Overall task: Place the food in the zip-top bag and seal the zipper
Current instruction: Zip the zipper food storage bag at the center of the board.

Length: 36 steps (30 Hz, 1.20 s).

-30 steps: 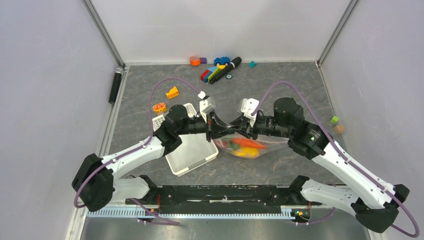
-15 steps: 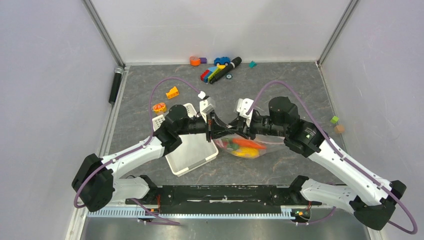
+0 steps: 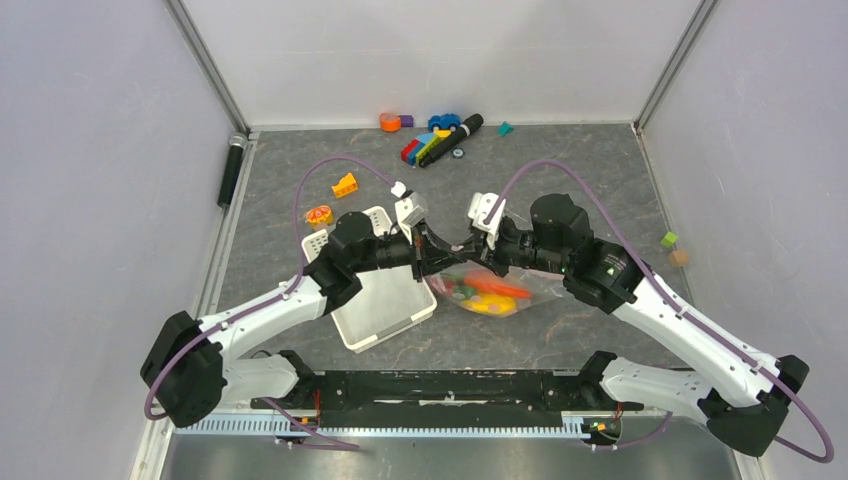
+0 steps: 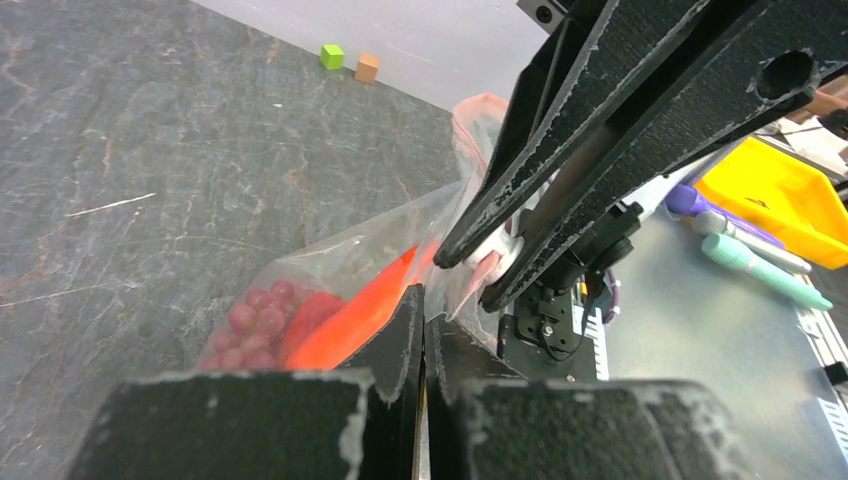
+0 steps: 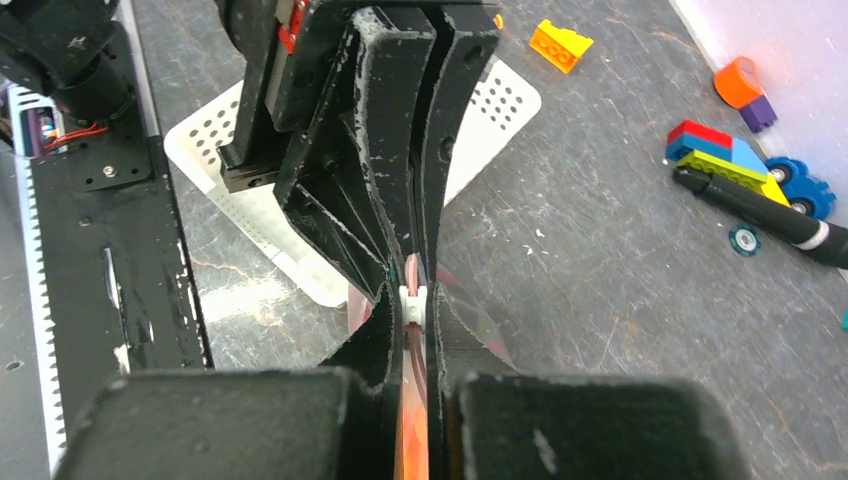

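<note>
- A robotics lab test cell, seen from above: plain pale wall panels (image 3: 450, 50) framed by aluminium posts (image 3: 205, 60) box in a dark, stone-patterned desk (image 3: 580, 180).
- The white-and-black left arm (image 3: 265, 310) and right arm (image 3: 690, 330) stand bolted to a black mounting rail (image 3: 440, 385) at the bottom of the frame, with purple cables (image 3: 335, 160) looping above them.
- Bright toy blocks (image 3: 425, 148) lie scattered at top centre.
- In the left wrist view, a yellow tray (image 4: 770, 195) sits beyond the desk at the right edge.
</note>
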Motion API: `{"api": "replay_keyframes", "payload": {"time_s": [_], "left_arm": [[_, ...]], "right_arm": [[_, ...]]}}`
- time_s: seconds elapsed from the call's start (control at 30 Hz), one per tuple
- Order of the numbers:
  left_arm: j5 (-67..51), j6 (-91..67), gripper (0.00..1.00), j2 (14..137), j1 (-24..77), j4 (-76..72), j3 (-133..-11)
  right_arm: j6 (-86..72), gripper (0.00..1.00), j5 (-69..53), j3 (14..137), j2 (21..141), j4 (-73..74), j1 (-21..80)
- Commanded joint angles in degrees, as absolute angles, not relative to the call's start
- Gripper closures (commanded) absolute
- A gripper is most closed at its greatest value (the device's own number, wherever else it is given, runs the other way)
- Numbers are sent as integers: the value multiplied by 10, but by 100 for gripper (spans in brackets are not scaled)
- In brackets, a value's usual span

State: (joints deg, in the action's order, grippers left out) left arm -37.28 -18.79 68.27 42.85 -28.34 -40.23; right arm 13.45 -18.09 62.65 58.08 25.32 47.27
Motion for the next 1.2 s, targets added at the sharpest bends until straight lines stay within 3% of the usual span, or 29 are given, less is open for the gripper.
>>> {"api": "replay_keyframes", "payload": {"time_s": [0.0, 0.67, 0.87, 0.9, 0.97, 1.17], "left_arm": [[-319, -191, 98, 665, 422, -305, -408], [-306, -227, 98, 668, 417, -326, -403], [-406, -202, 98, 678, 417, -335, -405], [-421, -193, 92, 681, 417, -324, -411], [-433, -178, 70, 687, 418, -316, -418], [-463, -158, 60, 711, 417, -312, -451]], "right_arm": [[114, 100, -128, 626, 565, 285, 472], [65, 100, -74, 591, 535, 287, 473], [56, 100, -63, 594, 540, 266, 472], [55, 100, -71, 600, 542, 266, 472], [53, 100, -91, 610, 546, 265, 472], [59, 100, -135, 620, 551, 274, 472]]}}
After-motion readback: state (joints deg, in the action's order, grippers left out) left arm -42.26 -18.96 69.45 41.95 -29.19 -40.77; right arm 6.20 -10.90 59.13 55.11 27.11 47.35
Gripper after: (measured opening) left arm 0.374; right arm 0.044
